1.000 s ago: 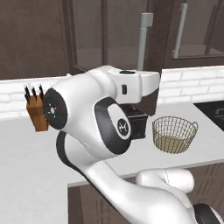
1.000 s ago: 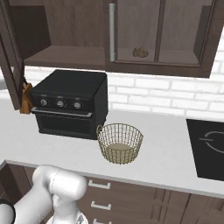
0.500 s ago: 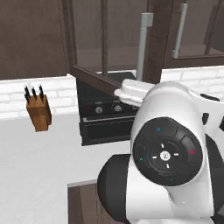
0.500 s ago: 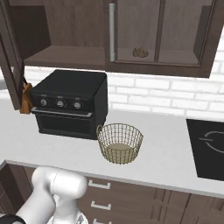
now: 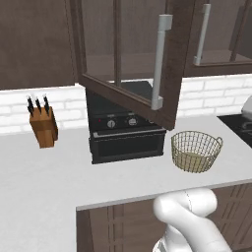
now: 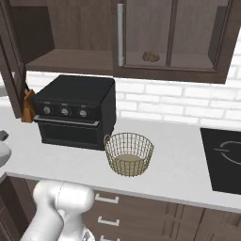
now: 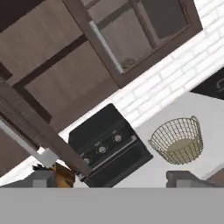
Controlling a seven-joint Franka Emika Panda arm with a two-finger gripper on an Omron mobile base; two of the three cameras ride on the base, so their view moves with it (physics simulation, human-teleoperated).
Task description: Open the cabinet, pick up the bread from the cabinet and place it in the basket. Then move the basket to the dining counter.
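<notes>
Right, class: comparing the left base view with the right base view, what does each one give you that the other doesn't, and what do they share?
Left base view: the knives standing in their wooden block, and the open cabinet door swung out above the oven, handle towards us. Right base view: the bread on the shelf, behind the closed door. Shared: the black oven and the basket beside it on the white counter, not touching.

White brick wall (image 6: 164, 101), pale worktop (image 5: 54, 179), black countertop oven (image 6: 75, 112), wooden knife block (image 5: 43, 125), black hob (image 6: 225, 157), dark brown drawers below (image 6: 141, 219).
</notes>
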